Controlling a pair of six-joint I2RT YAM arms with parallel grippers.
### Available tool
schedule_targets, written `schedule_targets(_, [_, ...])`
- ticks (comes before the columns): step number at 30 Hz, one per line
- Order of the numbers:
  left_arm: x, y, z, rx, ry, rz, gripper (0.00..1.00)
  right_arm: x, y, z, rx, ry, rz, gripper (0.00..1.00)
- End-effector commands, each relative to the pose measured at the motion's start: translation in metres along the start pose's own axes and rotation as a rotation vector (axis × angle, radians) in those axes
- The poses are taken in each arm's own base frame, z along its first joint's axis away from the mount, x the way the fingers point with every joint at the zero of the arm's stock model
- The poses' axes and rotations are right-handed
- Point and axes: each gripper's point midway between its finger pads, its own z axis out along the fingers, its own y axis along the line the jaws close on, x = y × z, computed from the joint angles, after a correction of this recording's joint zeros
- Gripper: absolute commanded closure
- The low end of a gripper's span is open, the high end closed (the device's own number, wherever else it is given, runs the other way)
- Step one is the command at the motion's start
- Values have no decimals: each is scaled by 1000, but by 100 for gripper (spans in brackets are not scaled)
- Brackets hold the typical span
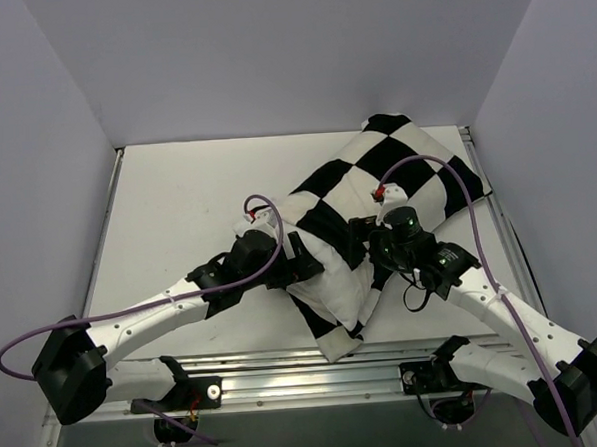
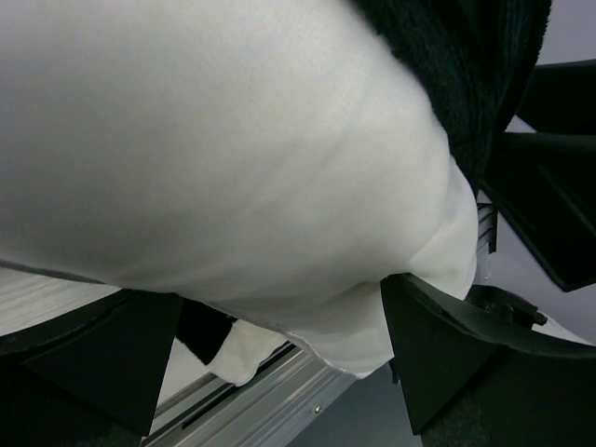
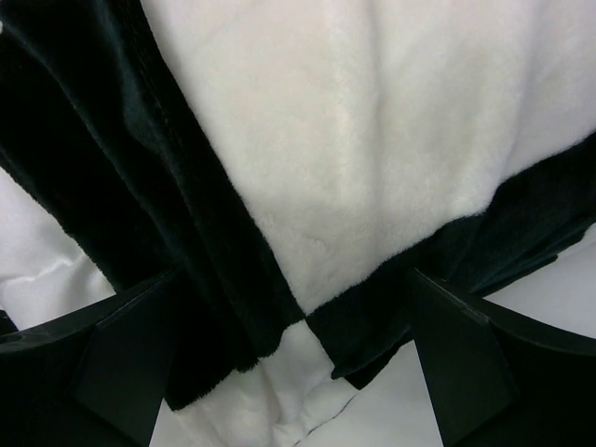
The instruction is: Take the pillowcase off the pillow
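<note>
— Closest in the overhead view is the right arm's base (image 1: 206,394). Where do the arms reach?
— Inward, to the pillowcase (image 1: 396,168), which lies slantwise on the table (image 1: 178,210) from the far right corner toward the near rail. The left gripper (image 1: 305,255) meets its left edge and the right gripper (image 1: 364,232) its middle. They face each other, probably to pull cover against stuffing.
— And the left wrist?
— The pillow (image 2: 233,158) bulges bare between fingers (image 2: 447,354) set wide, with black cover bunched above. They do not squeeze it.
— Right wrist?
— Fingers (image 3: 466,363) spread, nothing pinched, checked pile just beyond them. I judge it is lining up to catch the cover.
</note>
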Motion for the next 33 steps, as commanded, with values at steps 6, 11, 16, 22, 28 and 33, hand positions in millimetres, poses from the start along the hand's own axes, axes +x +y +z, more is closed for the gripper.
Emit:
schedule_targets(6, [-31, -73, 5, 259, -124, -80, 6, 19, 18, 13, -104, 22, 47, 9])
schedule_targets(11, [-32, -87, -10, 303, -149, -57, 6, 28, 23, 20, -130, 41, 60, 15])
schedule_targets(16, [-37, -87, -23, 313, -207, -27, 6, 29, 34, 24, -167, 42, 71, 17])
schedule_targets(22, [-27, -70, -2, 233, -171, -7, 6, 24, 44, 26, -179, 41, 61, 17])
schedule_targets(28, [-20, -55, 22, 164, -152, -6, 6, 25, 61, 25, -201, 46, 29, 17])
schedule_targets(33, [-27, -51, 27, 135, -169, 10, 47, 34, 67, 27, -186, 60, 8, 25])
